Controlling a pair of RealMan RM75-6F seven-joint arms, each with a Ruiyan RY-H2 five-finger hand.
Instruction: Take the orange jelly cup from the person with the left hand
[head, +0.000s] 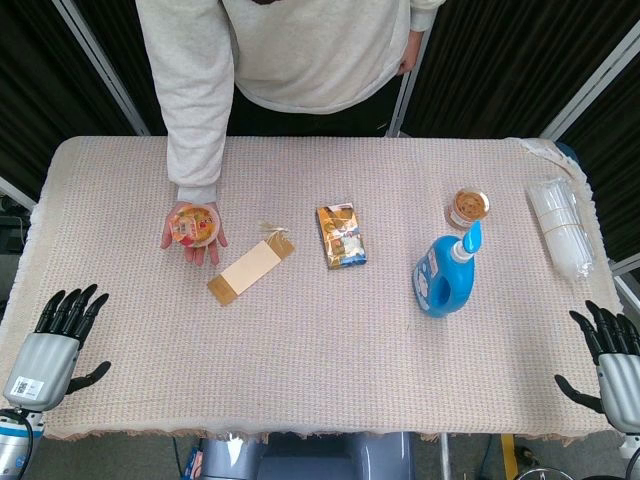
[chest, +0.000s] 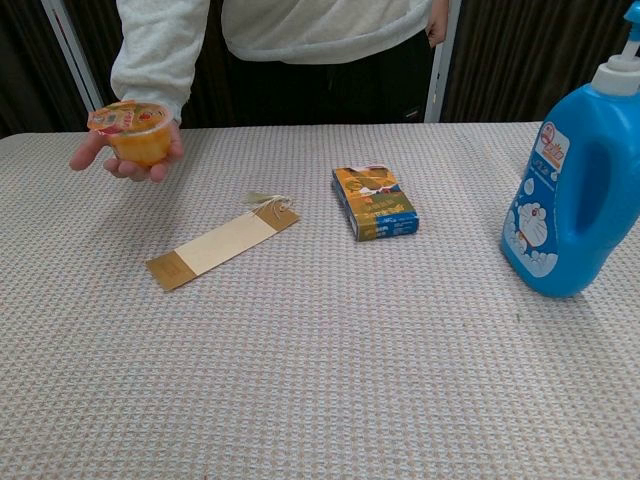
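The orange jelly cup lies on the person's upturned palm, held out above the far left part of the table. My left hand is held above the near left table edge, fingers spread and empty, well short of the cup. At the near right edge my right hand is likewise spread with nothing in it. Neither hand shows in the chest view.
A tan paper tag lies just right of the cup. A small printed box sits mid-table. A blue detergent bottle, a small jar and stacked plastic cups stand at the right.
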